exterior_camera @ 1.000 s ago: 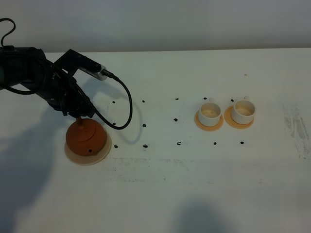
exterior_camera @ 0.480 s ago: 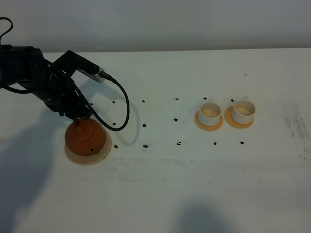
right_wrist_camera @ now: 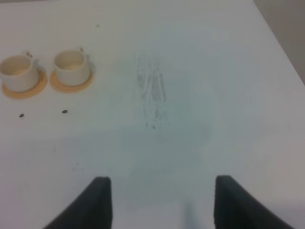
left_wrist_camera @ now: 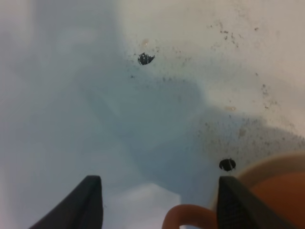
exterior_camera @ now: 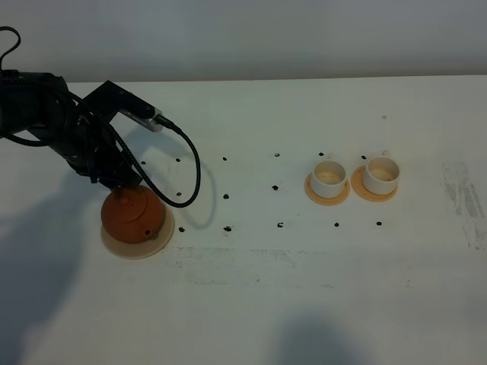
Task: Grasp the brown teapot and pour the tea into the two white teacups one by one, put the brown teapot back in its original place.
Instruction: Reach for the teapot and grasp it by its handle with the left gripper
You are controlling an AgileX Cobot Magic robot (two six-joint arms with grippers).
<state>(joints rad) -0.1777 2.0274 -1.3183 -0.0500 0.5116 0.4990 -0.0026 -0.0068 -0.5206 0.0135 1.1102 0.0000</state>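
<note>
My left gripper stood with its jaws apart, hanging just over the loop handle of the brown teapot, which showed between my fingers. The teapot sat on its pale coaster near the table's left edge. The two white teacups stood side by side on orange saucers toward the right edge, well apart from the teapot. My right gripper hung with its jaws apart over bare table.
</note>
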